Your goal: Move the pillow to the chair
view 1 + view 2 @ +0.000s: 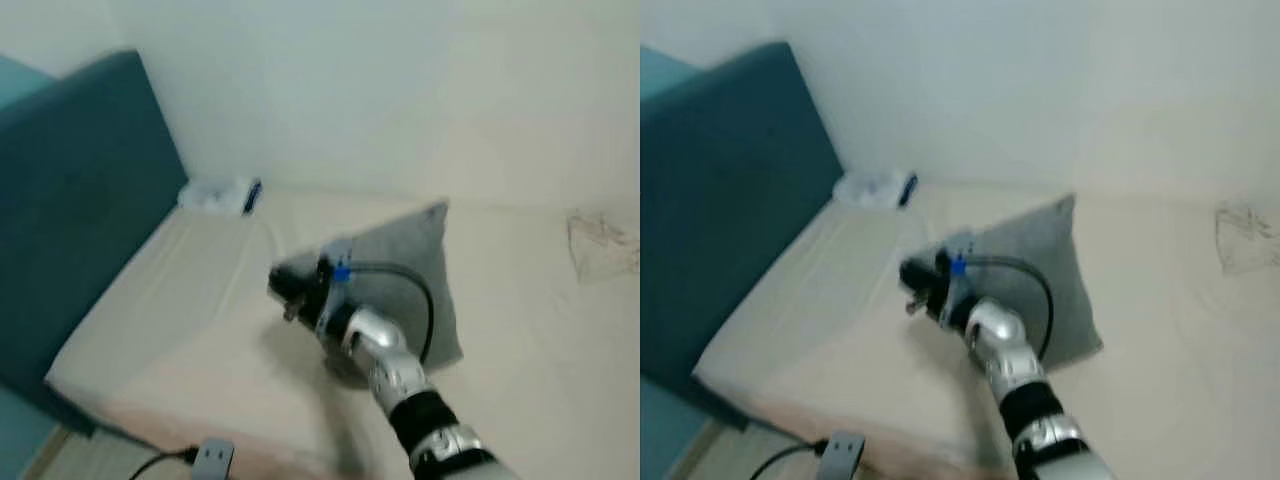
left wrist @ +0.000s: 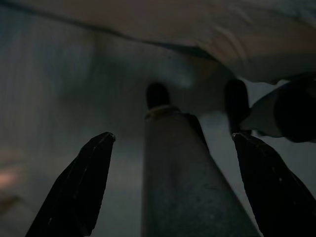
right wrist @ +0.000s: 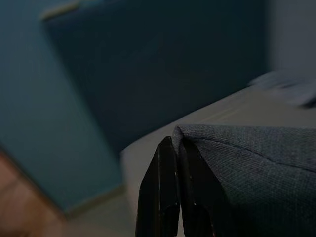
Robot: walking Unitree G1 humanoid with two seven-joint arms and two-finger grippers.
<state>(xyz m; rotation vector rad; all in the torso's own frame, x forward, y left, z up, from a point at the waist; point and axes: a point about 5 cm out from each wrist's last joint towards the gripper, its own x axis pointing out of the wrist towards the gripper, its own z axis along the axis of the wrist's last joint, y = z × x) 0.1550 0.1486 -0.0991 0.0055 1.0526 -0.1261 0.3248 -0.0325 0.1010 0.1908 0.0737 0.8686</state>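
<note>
The grey pillow (image 1: 405,275) is held up above a cream mattress (image 1: 180,310), with one corner pointing toward the white wall (image 1: 400,90) behind the bed. The right gripper (image 3: 177,148) has its two black fingers pressed together on the pillow's near corner; the right wrist view shows the seam of that corner nipped between the tips, with the fabric spreading away to one side of the closed jaws. From the head cameras the same grip is hidden behind the wrist housing, and they show instead the silver right arm (image 1: 395,375) reaching across the pillow with a black cable looped over it.

Beyond the jaws in the right wrist view stands a dark teal headboard (image 3: 163,69), which the head views place along the mattress's left edge. A white item with a dark blue end (image 1: 225,195) sits at the mattress's far corner by the headboard; it is too blurred to identify.

The left gripper (image 2: 173,143) hangs in dim light with its fingers spread wide apart. Between them runs a grey column (image 2: 182,182), possibly the robot's own leg, though the darkness leaves that unsure.
</note>
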